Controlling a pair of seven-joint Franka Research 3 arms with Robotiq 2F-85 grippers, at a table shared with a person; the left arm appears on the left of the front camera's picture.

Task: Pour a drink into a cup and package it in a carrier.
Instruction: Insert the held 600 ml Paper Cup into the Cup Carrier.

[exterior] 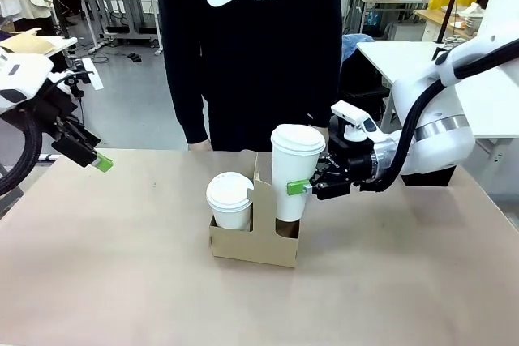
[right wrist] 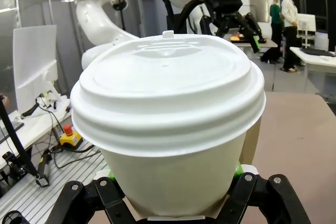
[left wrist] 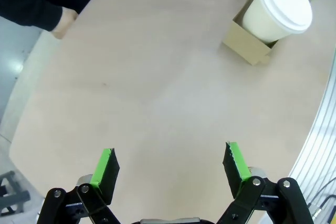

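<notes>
we see the right gripper (exterior: 310,186) clamped on the cup (exterior: 295,169), which is held over the right-hand hole of the carrier (exterior: 255,245) at mid-table. a second lidded cup (exterior: 230,198) sits in the left hole, the upright handle between them. behind the carrier a person in a dark top (exterior: 247,46) stands at the far edge. the left gripper (left wrist: 170,165) hangs with jaws wide apart over bare table (left wrist: 147,103); its wrist view catches the person's hand (left wrist: 64,22) on the rim. the right wrist view gives us the cup's lid (right wrist: 168,85) up close. the table is open on both sides of the carrier.
</notes>
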